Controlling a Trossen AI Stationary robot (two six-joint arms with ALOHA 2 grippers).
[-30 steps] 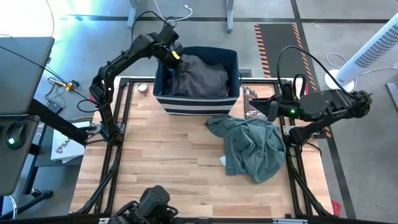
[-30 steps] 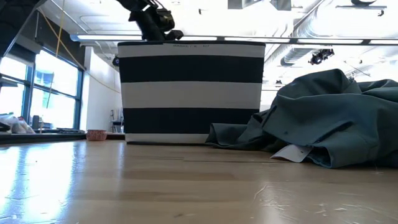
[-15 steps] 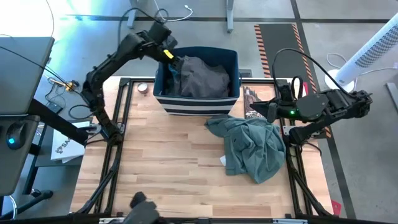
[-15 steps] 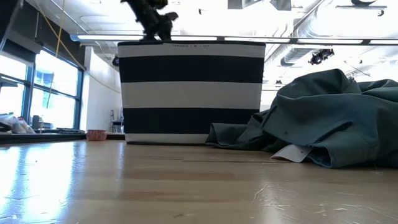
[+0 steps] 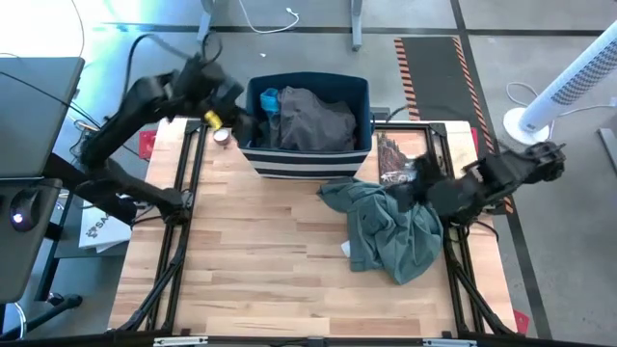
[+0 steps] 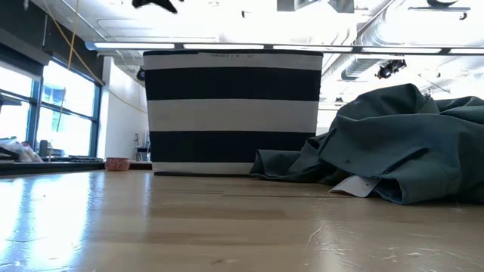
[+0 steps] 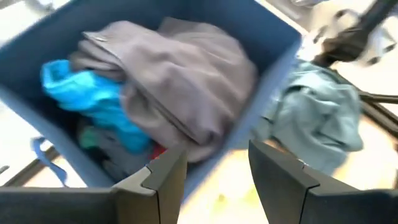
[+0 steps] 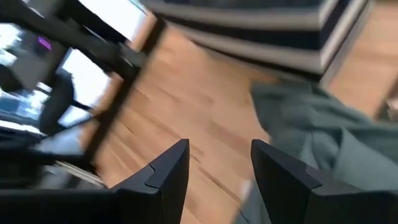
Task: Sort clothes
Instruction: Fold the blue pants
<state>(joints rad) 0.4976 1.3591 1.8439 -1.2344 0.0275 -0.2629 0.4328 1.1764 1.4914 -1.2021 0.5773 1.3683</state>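
The navy bin (image 5: 304, 160) with white stripes stands at the table's far middle. Dark grey-brown trousers (image 5: 313, 120) lie heaped in it beside a bright blue piece (image 5: 268, 98); the left wrist view shows the trousers (image 7: 180, 81) and the blue piece (image 7: 81, 93). A grey-green shirt (image 5: 390, 226) lies crumpled on the table right of the bin, also in the low view (image 6: 408, 151). My left gripper (image 5: 239, 123) hangs open, high at the bin's left corner, its fingers (image 7: 168, 174) bare. My right gripper (image 5: 413, 183) is open above the shirt's far right part (image 8: 323, 137).
A small reddish round thing (image 5: 222, 137) sits on the table left of the bin. A dark printed packet (image 5: 393, 159) lies between the bin and my right arm. Bare wood (image 5: 260, 251) stretches across the left and near parts of the table.
My left gripper has risen out of the bin and swung toward the table's left edge, leaving the trousers lying in the bin. My right gripper has tipped downward and sunk toward the shirt.
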